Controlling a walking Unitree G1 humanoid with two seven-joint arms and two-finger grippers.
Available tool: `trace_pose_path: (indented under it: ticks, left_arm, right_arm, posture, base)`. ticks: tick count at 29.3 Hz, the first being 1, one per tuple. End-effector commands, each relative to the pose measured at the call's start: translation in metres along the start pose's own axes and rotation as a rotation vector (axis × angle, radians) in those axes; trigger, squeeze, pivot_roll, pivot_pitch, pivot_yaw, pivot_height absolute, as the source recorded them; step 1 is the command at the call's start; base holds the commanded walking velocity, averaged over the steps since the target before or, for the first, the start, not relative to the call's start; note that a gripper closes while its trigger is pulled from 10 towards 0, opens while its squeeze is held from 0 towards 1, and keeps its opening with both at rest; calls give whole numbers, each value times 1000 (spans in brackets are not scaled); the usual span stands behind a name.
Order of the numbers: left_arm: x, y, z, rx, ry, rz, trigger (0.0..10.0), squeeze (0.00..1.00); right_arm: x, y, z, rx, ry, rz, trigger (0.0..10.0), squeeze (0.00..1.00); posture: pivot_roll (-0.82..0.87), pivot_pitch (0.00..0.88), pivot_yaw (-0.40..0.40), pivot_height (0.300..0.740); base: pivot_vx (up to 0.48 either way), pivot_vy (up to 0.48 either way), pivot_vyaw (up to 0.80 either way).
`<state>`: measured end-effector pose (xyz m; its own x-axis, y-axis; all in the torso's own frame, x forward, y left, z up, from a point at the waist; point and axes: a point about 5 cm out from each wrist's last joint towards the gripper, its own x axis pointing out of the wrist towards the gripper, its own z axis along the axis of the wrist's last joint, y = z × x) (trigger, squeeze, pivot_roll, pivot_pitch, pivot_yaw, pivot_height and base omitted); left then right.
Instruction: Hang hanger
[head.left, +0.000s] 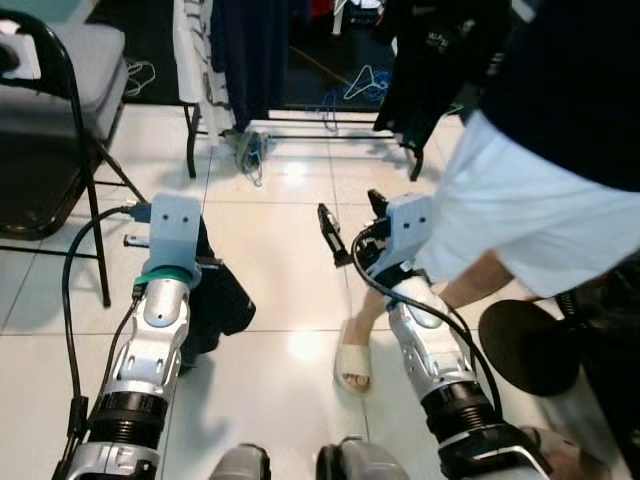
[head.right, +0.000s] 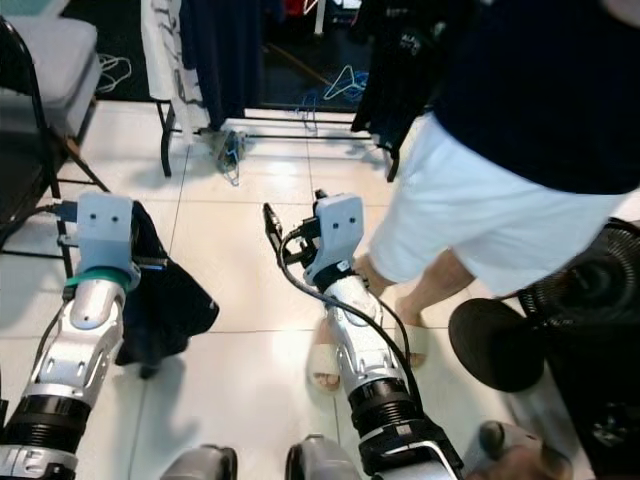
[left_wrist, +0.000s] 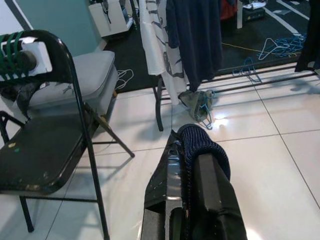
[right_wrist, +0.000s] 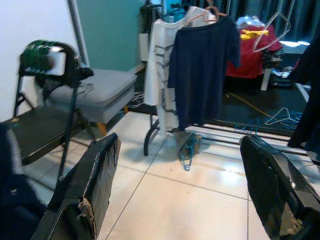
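My left gripper is shut on a dark navy garment, which hangs down beside the arm over the white tile floor. Its knitted fabric bulges between the fingers. My right gripper is open, fingers set wide apart with nothing between them, held low over the tiles. Ahead stands a clothes rack with a white shirt and a navy shirt hanging on it. Blue hangers lie on the floor at the rack's foot.
A person in white shorts stands close at my right, a sandalled foot beside my right arm. A black folding chair with a black seat is at the left. A fan with a round base stands at right. More hangers lie on the dark mat.
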<state>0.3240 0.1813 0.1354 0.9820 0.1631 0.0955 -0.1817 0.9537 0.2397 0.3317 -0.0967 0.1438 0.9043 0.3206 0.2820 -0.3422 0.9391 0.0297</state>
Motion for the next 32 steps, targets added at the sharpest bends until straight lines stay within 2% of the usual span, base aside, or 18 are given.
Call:
trace_pose_path:
  ticks: [1, 5, 11, 17, 32]
  left_arm:
    - [1, -12, 10, -12, -43, -43, 10000, 0]
    - [1, -15, 12, -18, -48, -56, 10000, 0]
    - [-1, -29, 22, -39, -79, -102, 10000, 0]
    - [-2, -32, 24, -44, -88, -112, 10000, 0]
    - [-1, -33, 27, -46, -93, -119, 10000, 0]
  right_arm:
    - [-4, -14, 0, 10, 3, -66, 10000, 0]
    - [-4, -17, 1, 8, 1, -77, 10000, 0]
    - [-5, -25, 4, 0, -11, -105, 10000, 0]
    - [-5, -26, 5, -5, -15, -111, 10000, 0]
    - [-3, -25, 7, -13, -24, -110, 10000, 0]
  posture:
    - [-55, 61, 18, 740]
    - [-60, 62, 21, 740]
    - [-65, 67, 22, 740]
    - [-63, 69, 21, 740]
    - [-61, 70, 27, 740]
  base:
    - [450, 0, 0]
    - [417, 0, 0]
    - [359, 0, -768]
    - [314, 0, -635]
    - [396, 0, 0]
